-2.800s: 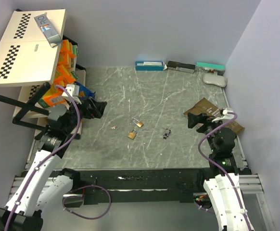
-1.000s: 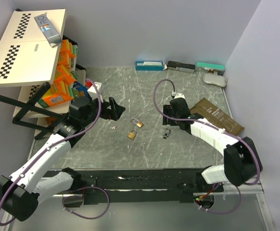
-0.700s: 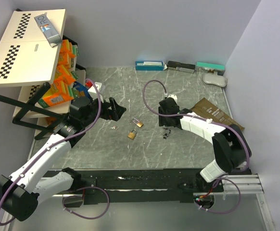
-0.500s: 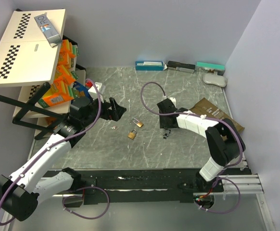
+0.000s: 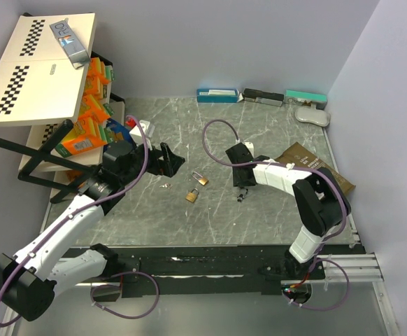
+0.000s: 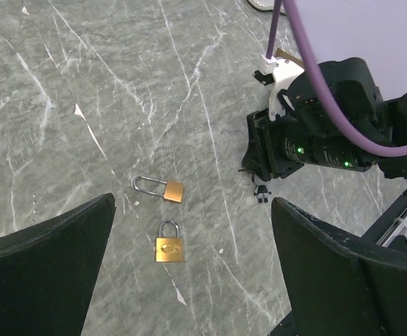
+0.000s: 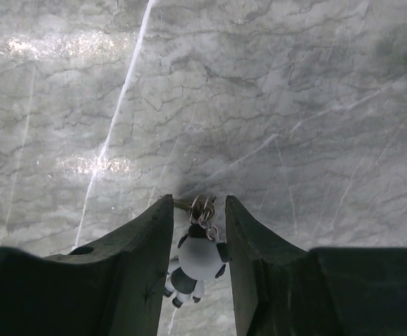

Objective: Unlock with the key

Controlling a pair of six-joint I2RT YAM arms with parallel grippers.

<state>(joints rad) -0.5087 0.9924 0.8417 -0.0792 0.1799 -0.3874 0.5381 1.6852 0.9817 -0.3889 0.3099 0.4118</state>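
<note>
Clamping now risks trouble: your right gripper's [image 7: 198, 203] jaws stand part-open astride the key fob [image 7: 198, 257], low centre of its wrist view, and pinching only its round body could let it swivel or slip. Left gripper's [image 6: 193, 201] jaws gape, empty, above both padlocks [image 6: 170, 249].

Top view overlooks the tabletop [image 5: 217, 224] from behind; both wrist views share the keyring [image 7: 193, 260] at the right claw [image 7: 198, 210], the right's closest.
</note>
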